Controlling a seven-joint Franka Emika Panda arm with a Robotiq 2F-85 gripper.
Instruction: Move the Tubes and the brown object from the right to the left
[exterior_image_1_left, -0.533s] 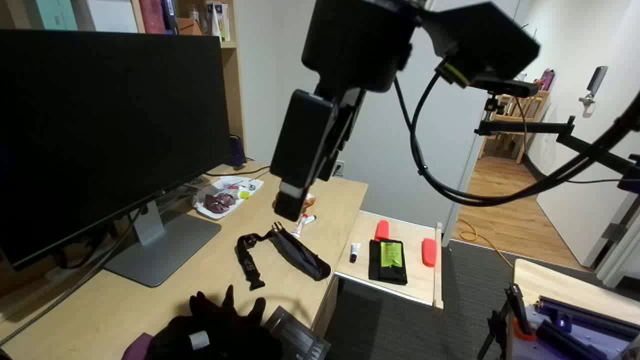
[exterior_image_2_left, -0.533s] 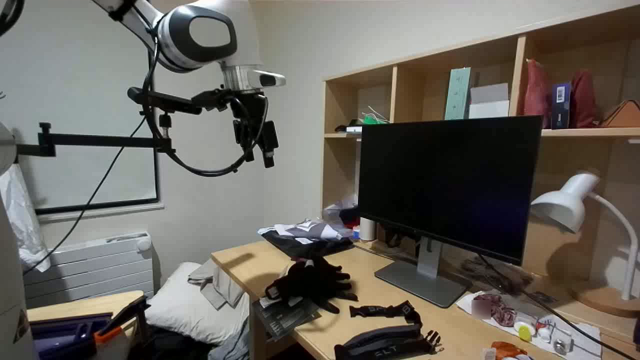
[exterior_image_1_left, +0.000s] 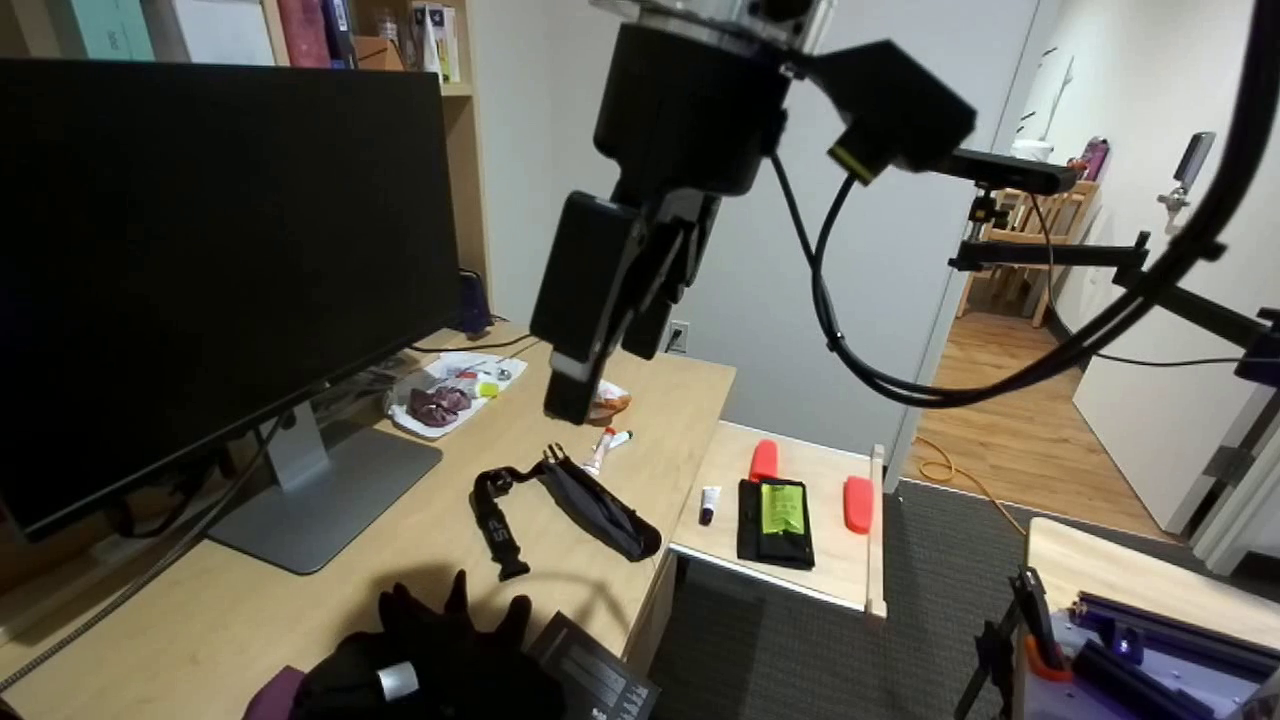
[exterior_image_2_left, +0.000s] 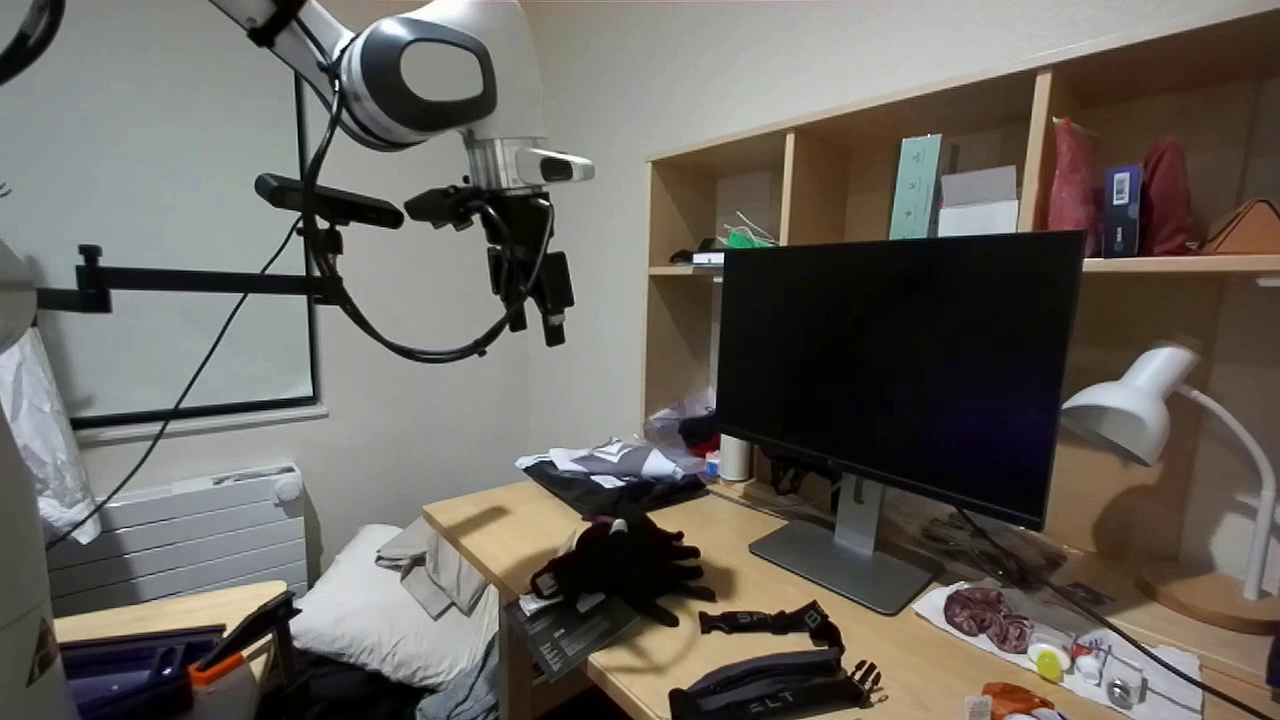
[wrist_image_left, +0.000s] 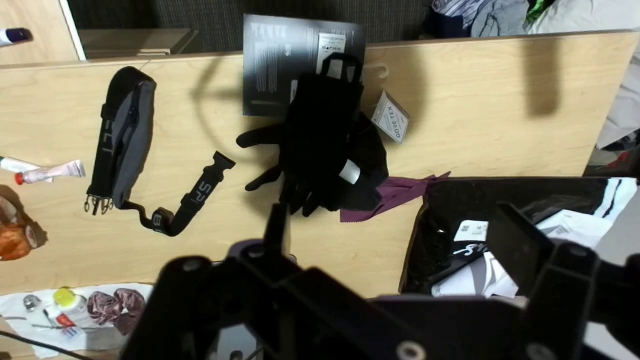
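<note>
Gripper (wrist_image_left: 390, 217): I've got the jaws spread really wide, plain air between them, hanging well above the desk (wrist_image_left: 475, 135).
Tubes (wrist_image_left: 50, 172): way out left of the jaws on my wrist view, two slim ones flat on the desk, one crossing the other. The pinkish one's got a red cap.
Brown object (wrist_image_left: 14, 240): same side of the jaws, well apart from them, right beside the tubes and partly cut off by the edge of my wrist view.
Belt (wrist_image_left: 130, 125): black and grey, lying between the tubes and the jaws.
Gloves (wrist_image_left: 320, 130): black bunch just ahead of the jaws there, partly over a dark card (wrist_image_left: 270, 75).
Black bag (wrist_image_left: 460, 192): shows through the gap between the jaws and on past it. White-and-grey stuff (wrist_image_left: 575, 227) is in it or on it, honestly can't tell which.
White sheet (wrist_image_left: 95, 341): left of the jaws too, holding crumpled maroon fabric (wrist_image_left: 105, 306), a yellow-topped thing (wrist_image_left: 65, 298) and some small bits (wrist_image_left: 31, 301) I can't make out.
Low shelf (exterior_image_1_left: 820, 450): down and to the right of the jaws in an exterior view, past the desk edge. On it: two red pieces (exterior_image_1_left: 858, 504), a black pouch (exterior_image_1_left: 755, 545) with a green packet (exterior_image_1_left: 783, 508) on top, and a dark-capped tube (exterior_image_1_left: 709, 500).
</note>
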